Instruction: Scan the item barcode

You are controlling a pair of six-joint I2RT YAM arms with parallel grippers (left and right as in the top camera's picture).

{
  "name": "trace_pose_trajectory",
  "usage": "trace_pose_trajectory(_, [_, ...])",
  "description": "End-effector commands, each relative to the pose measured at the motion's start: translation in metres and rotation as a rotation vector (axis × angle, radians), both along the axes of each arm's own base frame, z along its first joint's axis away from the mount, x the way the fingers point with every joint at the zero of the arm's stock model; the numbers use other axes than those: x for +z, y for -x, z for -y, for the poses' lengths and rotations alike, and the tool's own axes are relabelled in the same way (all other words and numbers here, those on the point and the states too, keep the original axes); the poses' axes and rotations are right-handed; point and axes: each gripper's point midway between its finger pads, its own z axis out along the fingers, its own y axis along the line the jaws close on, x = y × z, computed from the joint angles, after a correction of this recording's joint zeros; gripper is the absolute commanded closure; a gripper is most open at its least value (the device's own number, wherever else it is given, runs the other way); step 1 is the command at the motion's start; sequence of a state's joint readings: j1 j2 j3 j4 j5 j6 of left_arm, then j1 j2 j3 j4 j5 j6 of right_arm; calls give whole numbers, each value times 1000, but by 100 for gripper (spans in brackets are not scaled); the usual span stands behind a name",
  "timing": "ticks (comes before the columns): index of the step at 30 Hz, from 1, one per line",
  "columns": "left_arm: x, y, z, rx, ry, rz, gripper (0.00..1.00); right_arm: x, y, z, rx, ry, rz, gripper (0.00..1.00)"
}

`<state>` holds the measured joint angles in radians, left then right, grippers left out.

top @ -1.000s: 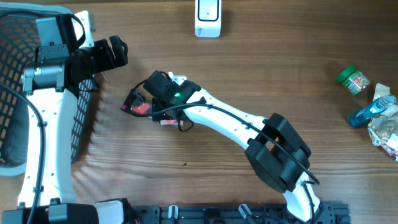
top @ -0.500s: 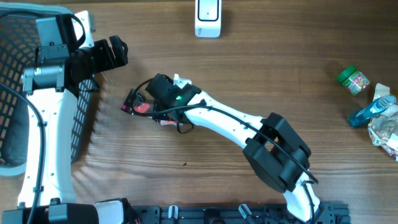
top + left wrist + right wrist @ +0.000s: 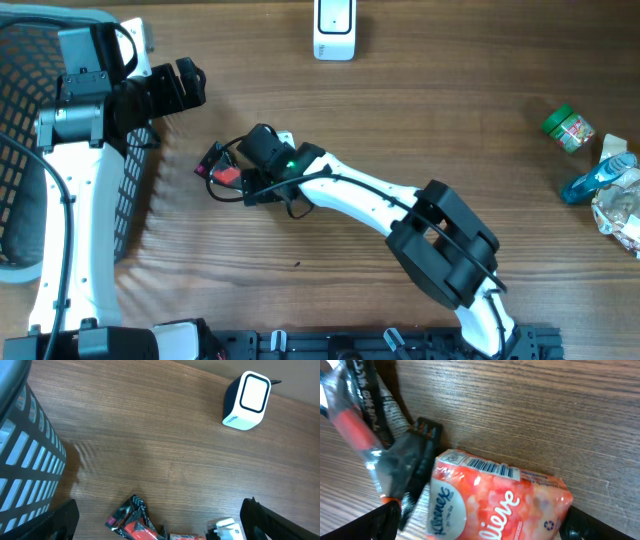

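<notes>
Right gripper spread wide over the orange-pink soft tissue pack on the wooden surface, no grip yet. Left gripper agape, empty. White boxy scanner well apart; pickup and scan pending.

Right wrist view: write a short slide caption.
Open right hand straddles Kleenex tissue pack, barcode up, beside black-and-red packet.

The wooden table bears a scanner, tissue pack, red packet, basket and jar.
</notes>
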<state>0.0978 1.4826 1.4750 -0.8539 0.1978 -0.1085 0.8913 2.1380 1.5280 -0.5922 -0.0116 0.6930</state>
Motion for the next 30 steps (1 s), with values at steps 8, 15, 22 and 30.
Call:
trace_pose_trajectory(8, [6,5,1,-15,-23,5,0,-69,14,20,29,130,-91,17])
trace_pose_trajectory(15, [5,6,1,-15,-22,-1,0,-65,13,37,7,167,-122,33])
trace_pose_trajectory(22, [5,6,1,-15,-22,-1,0,-57,-11,55,115,210,-50,35])
trace_pose_trajectory(30, [5,6,1,-15,-22,-1,0,3,-82,73,102,183,198,34])
